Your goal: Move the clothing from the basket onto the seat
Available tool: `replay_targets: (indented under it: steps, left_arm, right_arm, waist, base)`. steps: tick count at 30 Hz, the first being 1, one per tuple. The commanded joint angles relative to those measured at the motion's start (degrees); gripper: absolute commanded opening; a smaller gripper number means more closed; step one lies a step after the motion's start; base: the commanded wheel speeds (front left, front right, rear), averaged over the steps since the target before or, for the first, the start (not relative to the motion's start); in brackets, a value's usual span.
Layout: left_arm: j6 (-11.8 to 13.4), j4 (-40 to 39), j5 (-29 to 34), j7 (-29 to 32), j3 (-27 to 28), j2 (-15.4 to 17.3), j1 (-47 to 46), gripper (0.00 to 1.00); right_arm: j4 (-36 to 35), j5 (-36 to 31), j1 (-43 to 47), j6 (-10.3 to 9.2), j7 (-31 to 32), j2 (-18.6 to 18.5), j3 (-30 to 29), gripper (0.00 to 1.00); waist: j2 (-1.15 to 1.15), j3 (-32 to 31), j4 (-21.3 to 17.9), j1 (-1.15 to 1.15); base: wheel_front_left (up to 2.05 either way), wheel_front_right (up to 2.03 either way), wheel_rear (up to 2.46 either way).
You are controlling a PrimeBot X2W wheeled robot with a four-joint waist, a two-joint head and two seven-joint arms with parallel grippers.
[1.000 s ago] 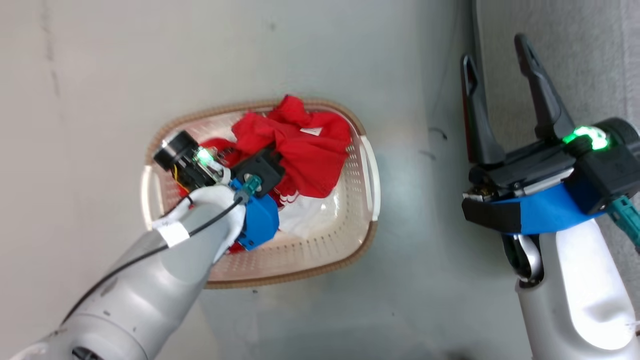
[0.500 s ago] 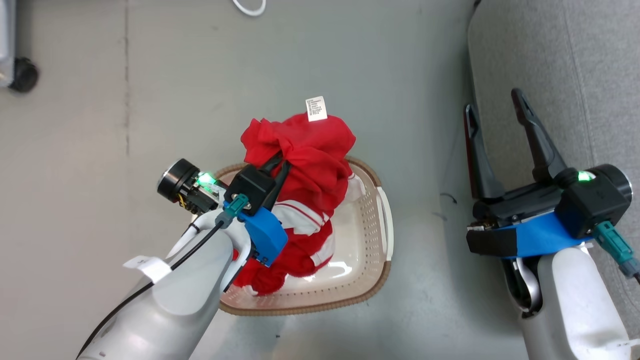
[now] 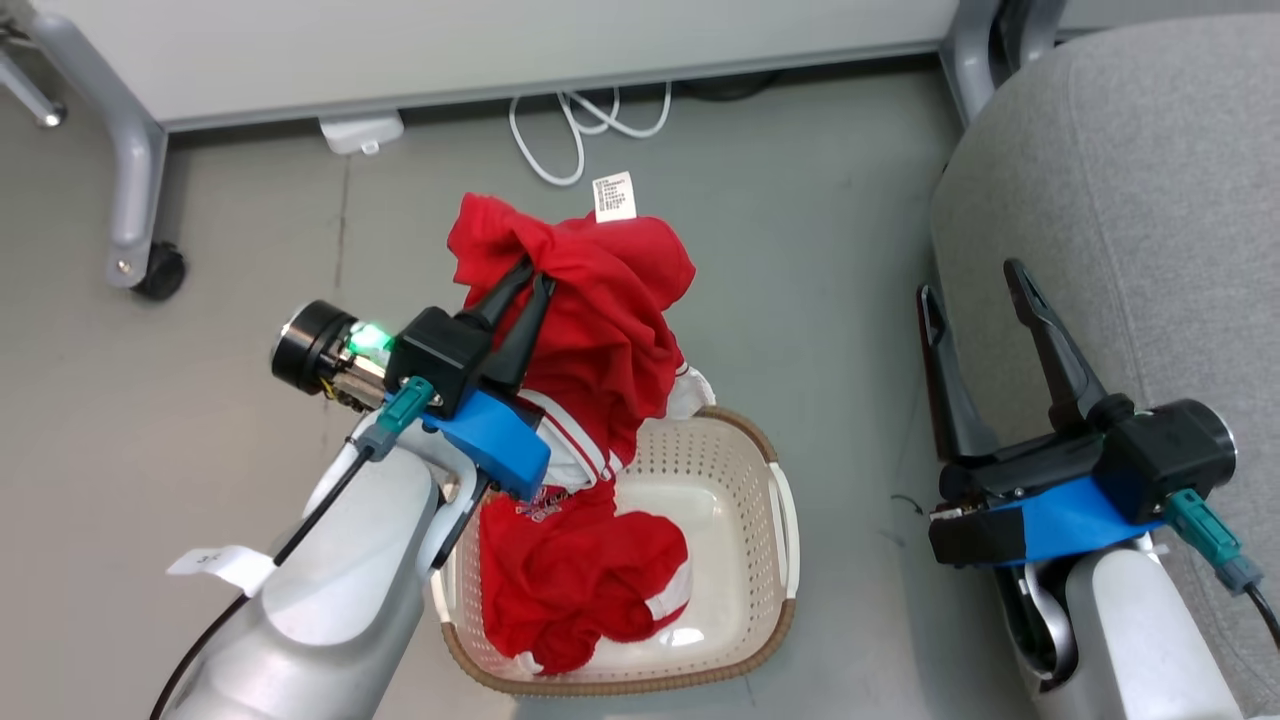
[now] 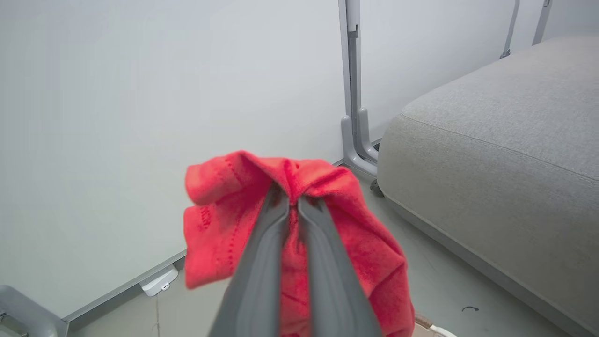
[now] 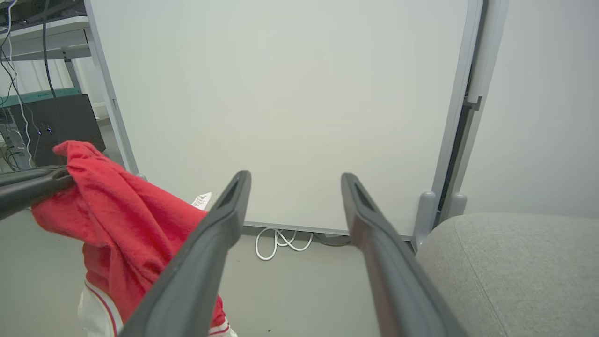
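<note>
Left gripper (image 3: 535, 275) clamped tight on the red clothing (image 3: 610, 330), pinching a top fold between both fingers. In the left wrist view the fabric is squeezed between the fingers and drapes round them. Clothing hangs from the grip. Its upper bundle sits past the far rim of the basket (image 3: 745, 470), over the grey floor (image 3: 800, 250). The lower part, with white stripes, trails down into the basket's left side, where more red fabric lies heaped on the bottom; can't tell if that heap is the same piece. White label (image 3: 615, 195) sticks out at the far edge of the bundle. Basket stands on the floor, nearer than the left gripper and slightly to its right, right half of its bottom bare. Right gripper (image 3: 968, 280) open, fingers spread wide, hovering at the left edge of the grey sofa (image 3: 1130, 200), well apart from the clothing. Sofa is right of the basket. White cable (image 3: 585, 135) lies on the floor at the far side, by a white panel (image 3: 500, 40).
</note>
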Motion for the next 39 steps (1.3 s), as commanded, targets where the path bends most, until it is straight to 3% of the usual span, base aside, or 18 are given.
replay_targets:
  steps: [1,8,27,39]
  left_arm:
    - [-0.2,-1.53,0.45,-0.3,1.18,-0.22,0.35,0.0]
    - [-1.24,-5.53,1.73,-0.28,2.91,-0.79,-0.13,0.0]
    - [-1.85,-10.86,-3.59,2.38,-2.33,-1.89,-3.76,0.0]
    - [-1.61,-13.03,-4.47,3.24,-3.21,-1.21,-3.22,0.0]
  right_arm:
    - [0.25,0.45,1.11,0.03,-0.32,-0.2,-0.07,1.0]
    - [0.84,0.89,3.06,0.03,-0.32,-0.2,-0.63,1.0]
    - [1.17,1.33,6.2,0.03,-0.32,-0.2,-0.56,1.0]
    - [0.1,-0.35,2.4,0.03,-0.32,-0.2,1.99,1.0]
  waist:
    - [0.0,-1.68,0.2,0.01]
    - [0.0,-4.4,0.8,0.01]
    - [0.0,-7.45,1.02,0.01]
    - [0.0,-7.29,1.38,0.01]
  base:
    - [0.0,0.0,0.0]
    - [0.0,0.0,0.0]
    - [0.0,0.0,0.0]
    - [0.0,0.0,0.0]
